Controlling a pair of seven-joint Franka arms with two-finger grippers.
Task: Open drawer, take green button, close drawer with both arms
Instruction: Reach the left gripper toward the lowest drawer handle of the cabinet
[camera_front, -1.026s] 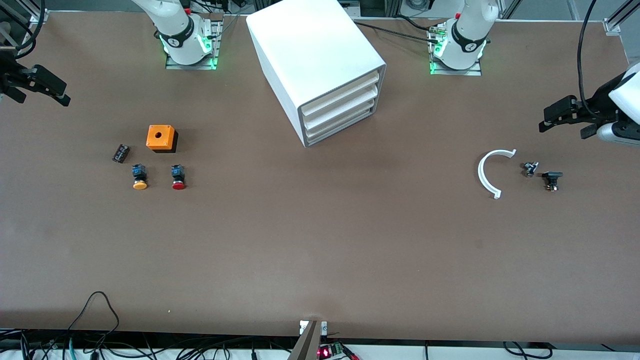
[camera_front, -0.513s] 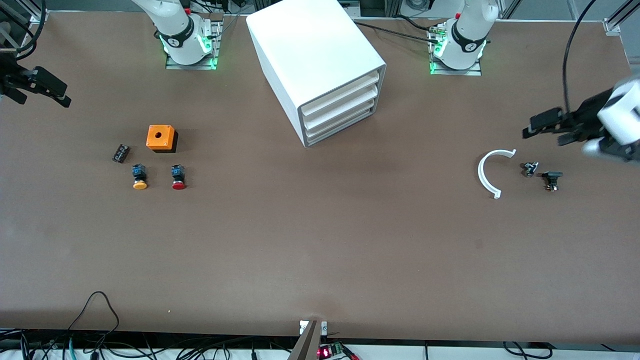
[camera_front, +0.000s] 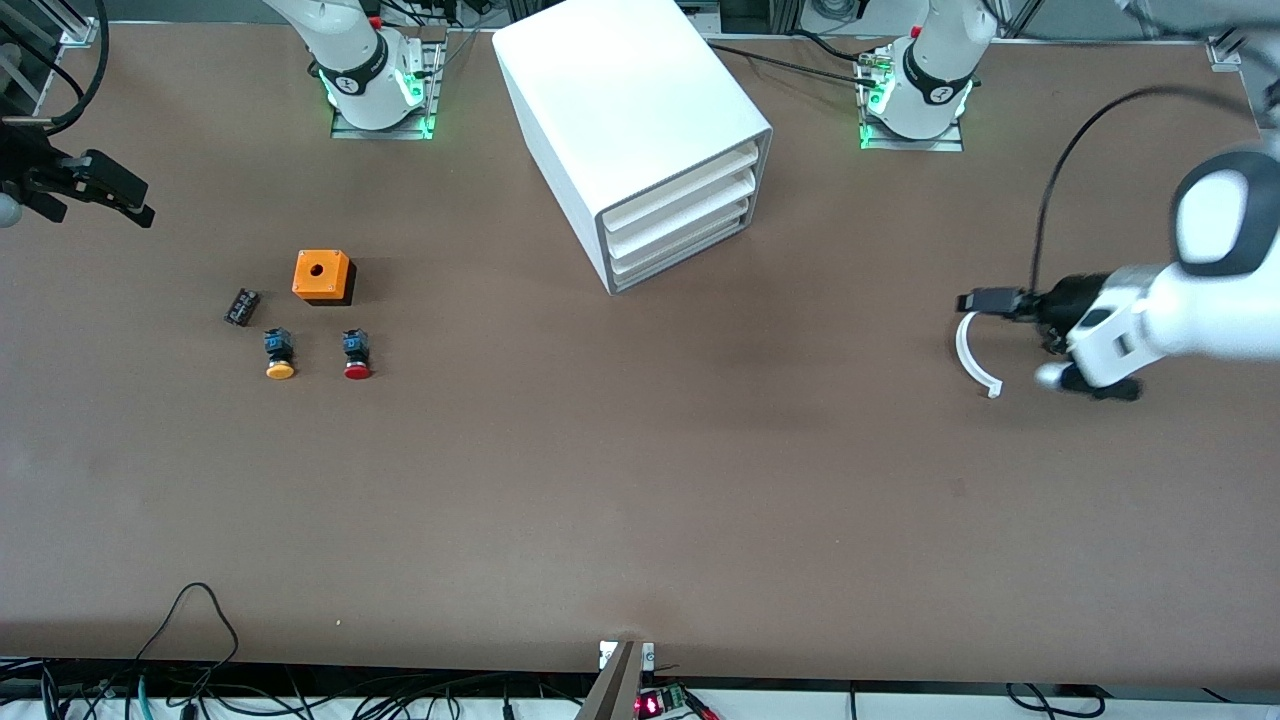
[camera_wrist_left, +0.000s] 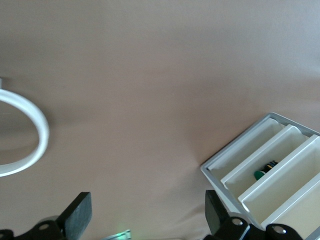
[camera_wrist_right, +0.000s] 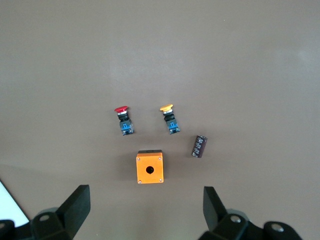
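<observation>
The white cabinet (camera_front: 640, 120) stands mid-table near the bases, and its drawer (camera_front: 682, 238), below two upper fronts, is shut. In the left wrist view the cabinet front (camera_wrist_left: 272, 170) shows a small green-capped button (camera_wrist_left: 261, 173) lying in one of its trays. My left gripper (camera_front: 985, 300) hangs open high above the table, in the front view covering one end of a white C-shaped ring (camera_front: 966, 352), nothing between its fingers (camera_wrist_left: 79, 216). My right gripper (camera_front: 122, 195) is open and empty in the air at the right arm's end of the table.
An orange box (camera_front: 322, 275), a yellow-capped button (camera_front: 279, 356), a red-capped button (camera_front: 356, 356) and a small black part (camera_front: 241, 306) lie toward the right arm's end. The right wrist view looks down on the orange box (camera_wrist_right: 150, 168). The left wrist view also shows the ring (camera_wrist_left: 36, 134).
My left arm has swung in from the table's end and come lower, still high above the table, in the front view covering part of the white ring and hiding the small black parts beside it. The right gripper has drifted only slightly.
</observation>
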